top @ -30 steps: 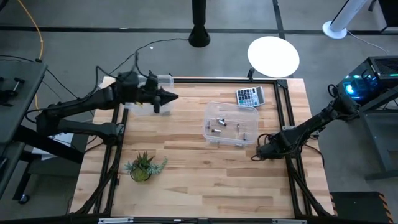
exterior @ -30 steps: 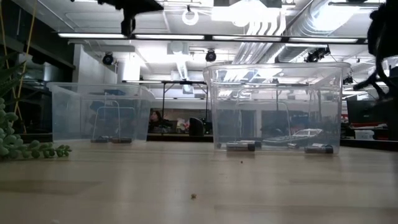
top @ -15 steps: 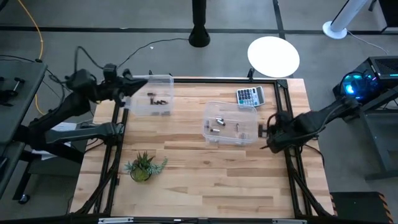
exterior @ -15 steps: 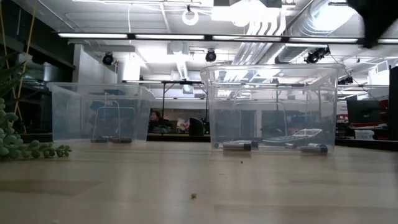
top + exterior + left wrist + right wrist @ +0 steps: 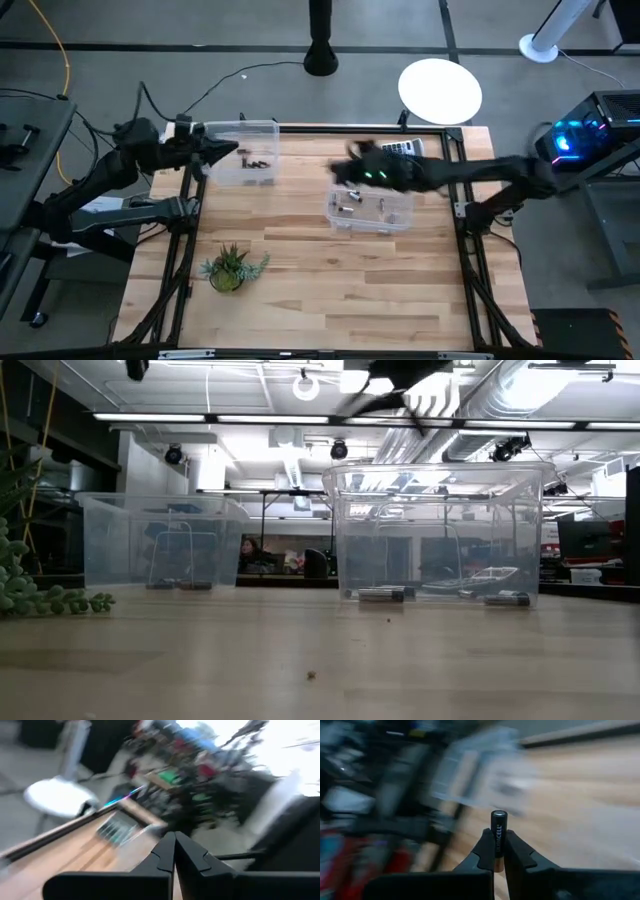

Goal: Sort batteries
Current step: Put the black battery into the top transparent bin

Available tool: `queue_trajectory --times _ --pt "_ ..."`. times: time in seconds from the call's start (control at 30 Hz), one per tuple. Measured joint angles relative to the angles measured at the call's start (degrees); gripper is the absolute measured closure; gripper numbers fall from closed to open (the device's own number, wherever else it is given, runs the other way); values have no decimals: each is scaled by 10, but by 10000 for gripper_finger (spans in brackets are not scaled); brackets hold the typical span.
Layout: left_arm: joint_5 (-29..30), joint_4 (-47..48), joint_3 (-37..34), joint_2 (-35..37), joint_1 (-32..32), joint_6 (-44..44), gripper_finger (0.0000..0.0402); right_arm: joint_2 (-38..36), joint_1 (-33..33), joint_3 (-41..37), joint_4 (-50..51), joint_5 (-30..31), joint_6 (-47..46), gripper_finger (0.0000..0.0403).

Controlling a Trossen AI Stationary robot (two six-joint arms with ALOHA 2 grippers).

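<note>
Robotics lab or workshop, by the look of it. Wooden table (image 5: 330, 270) framed in black rails, concrete floor around it, cables trailing off. Exposed ducts (image 5: 470, 400) and strip lights (image 5: 200, 417) overhead. Benches and equipment in the room behind; a glowing computer case (image 5: 585, 130) just beside the table.

One dark battery (image 5: 498, 837) with a silvery end cap stands upright, pinched between the right gripper's (image 5: 498, 851) fingertips. Several small grey batteries (image 5: 366, 204) lie flat in the clear bin near the table's middle; others (image 5: 256, 161) lie in the far-left corner bin.
</note>
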State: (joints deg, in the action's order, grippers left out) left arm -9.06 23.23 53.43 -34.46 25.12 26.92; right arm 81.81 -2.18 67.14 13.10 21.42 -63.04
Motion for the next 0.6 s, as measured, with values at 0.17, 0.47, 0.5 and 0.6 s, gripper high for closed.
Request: queue_trajectory --times 0.17,0.47,0.5,0.6 --pt "-24 -118 0 4 -34 5 401 168 -81 81 -231 -144 77 402" --pt "-20 -203 0 -1 -50 13 401 470 -135 448 -186 -281 125 403" --pt "-20 -204 0 -1 -50 15 401 498 -139 491 -163 -282 128 402" --pt "-19 -201 0 -1 -50 18 401 570 -146 607 -91 -281 142 395"
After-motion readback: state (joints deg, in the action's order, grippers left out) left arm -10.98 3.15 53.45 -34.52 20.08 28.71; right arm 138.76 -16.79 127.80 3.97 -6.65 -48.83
